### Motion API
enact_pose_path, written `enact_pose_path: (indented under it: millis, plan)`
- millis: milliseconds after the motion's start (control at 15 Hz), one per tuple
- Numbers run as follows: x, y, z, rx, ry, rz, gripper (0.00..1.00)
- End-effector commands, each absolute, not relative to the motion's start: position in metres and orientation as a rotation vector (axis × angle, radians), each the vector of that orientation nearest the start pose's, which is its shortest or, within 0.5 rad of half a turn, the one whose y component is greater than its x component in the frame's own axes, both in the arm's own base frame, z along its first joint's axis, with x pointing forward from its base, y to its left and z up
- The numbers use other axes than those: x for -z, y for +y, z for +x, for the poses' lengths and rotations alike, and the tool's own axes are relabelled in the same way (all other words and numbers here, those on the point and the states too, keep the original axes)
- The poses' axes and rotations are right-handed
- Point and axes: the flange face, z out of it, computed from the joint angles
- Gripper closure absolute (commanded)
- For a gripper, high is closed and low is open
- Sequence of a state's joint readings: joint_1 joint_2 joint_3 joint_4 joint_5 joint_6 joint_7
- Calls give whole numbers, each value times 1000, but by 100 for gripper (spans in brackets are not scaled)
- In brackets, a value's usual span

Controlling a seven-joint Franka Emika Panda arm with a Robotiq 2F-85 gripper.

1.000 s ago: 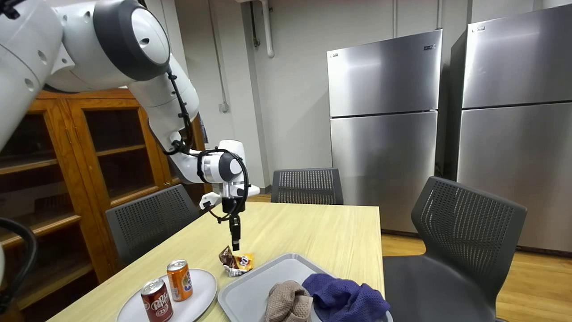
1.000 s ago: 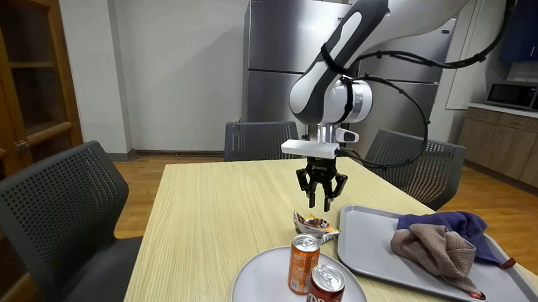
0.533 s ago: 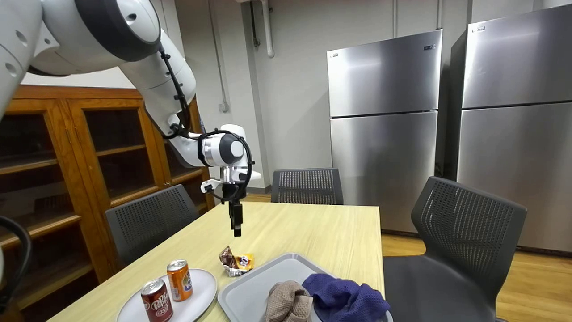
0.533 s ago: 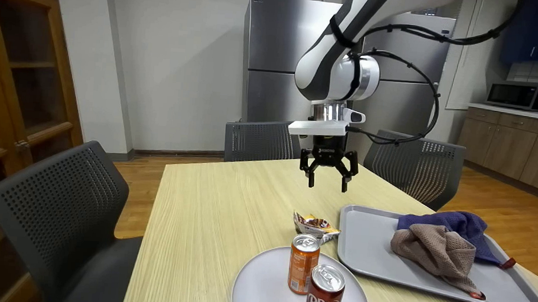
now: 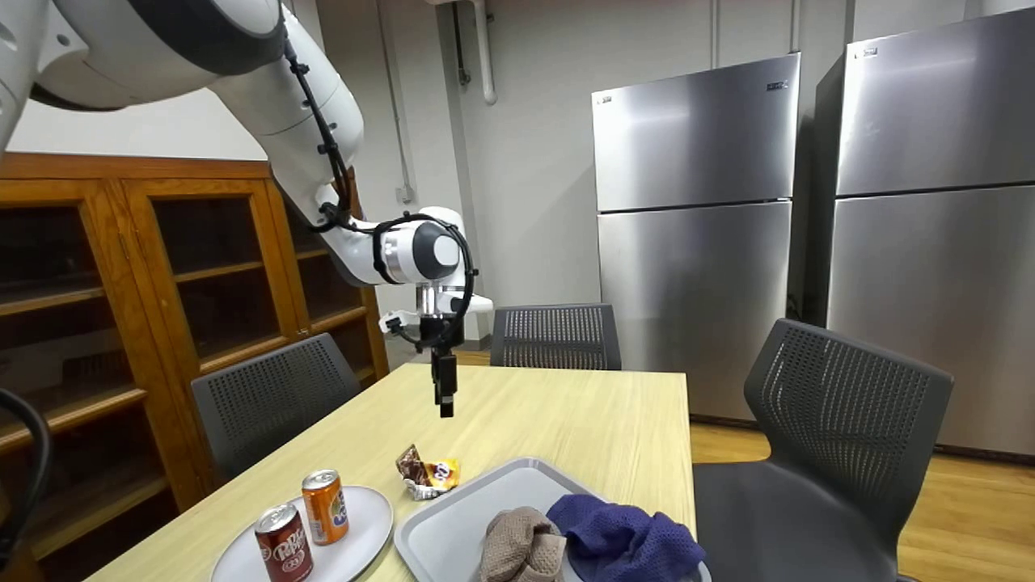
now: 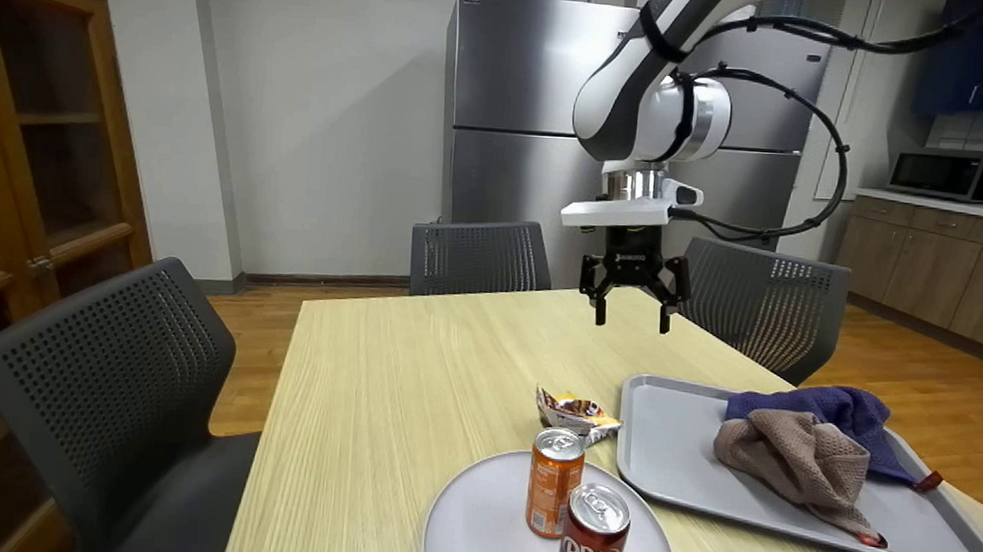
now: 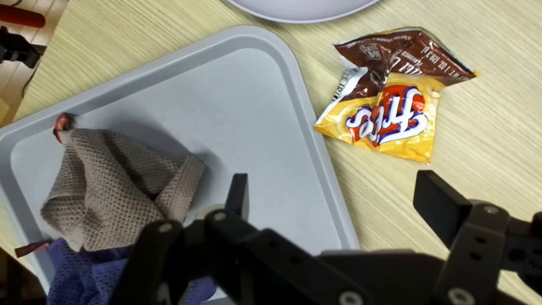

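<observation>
Hovering over a pale, straight-grained table (image 6: 417, 374), black gripper (image 6: 632, 324), jaws parted wide, grasping nothing; grey tray (image 7: 258, 106), rounded corner and raised rim, bears brown cloth (image 7: 118, 199) of coarse waffle weave and blue cloth (image 5: 627, 537), both bunched in soft folds; round pale plate (image 6: 476, 523) close by carries an orange can (image 6: 551, 489) and a dark red can (image 6: 593, 542), smooth metal cylinders, upright. Snack bag (image 7: 389, 106) lies on the table beside the tray, below and apart from the gripper, contact with the rim unclear; glossy film, crumpled, yellow and brown, white Fritos lettering bent by a crease.
</observation>
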State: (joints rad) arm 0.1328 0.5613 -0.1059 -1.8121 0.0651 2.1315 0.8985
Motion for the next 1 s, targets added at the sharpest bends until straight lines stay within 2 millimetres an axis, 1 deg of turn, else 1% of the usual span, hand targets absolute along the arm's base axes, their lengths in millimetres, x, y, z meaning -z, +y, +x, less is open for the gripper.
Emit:
enact_pose_path:
  millis: [0,267,467,667,933]
  plan:
    - [-232,-2,607,-383,1419,-2923,0]
    - [-237,-30,589,-399,1435,-2947,0]
    - [-241,-47,577,-357,1485,-2929,0]
    - [-244,-57,561,-368,1471,-2928,0]
    - [-240,-63,538,-373,1458,-2963,0]
